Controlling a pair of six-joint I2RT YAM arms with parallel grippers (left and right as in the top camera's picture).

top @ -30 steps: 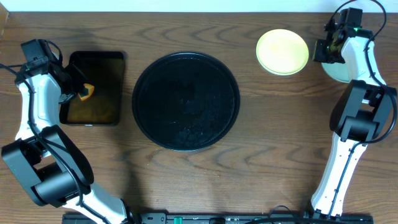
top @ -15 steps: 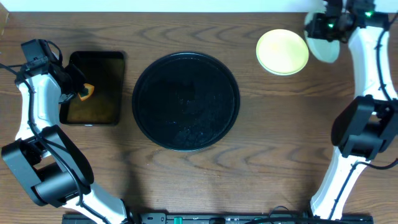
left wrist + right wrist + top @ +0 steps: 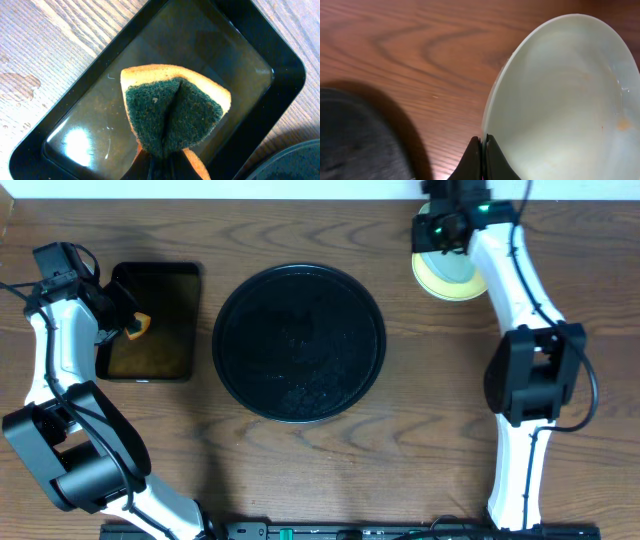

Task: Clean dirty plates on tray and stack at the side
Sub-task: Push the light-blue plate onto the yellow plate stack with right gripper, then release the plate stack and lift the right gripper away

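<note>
**Operator:** Since half a second ago, what has changed?

**Spotter:** Your right gripper (image 3: 443,228) has swung left from the far corner of the table and now hangs over the pale yellow plate (image 3: 452,280).

**Operator:** Is it holding anything?

**Spotter:** Yes. Your wrist view shows its fingers (image 3: 471,167) pinched tight on the rim of a mint-blue plate (image 3: 560,100), which has a faint orange spot.

**Operator:** And my left?

**Spotter:** Your left gripper (image 3: 162,166) is clamped on the sponge (image 3: 172,117), green side facing the camera, above the wet rectangular tray (image 3: 280,55). The round black tray (image 3: 300,340) sits mid-table, between your two arms.
</note>
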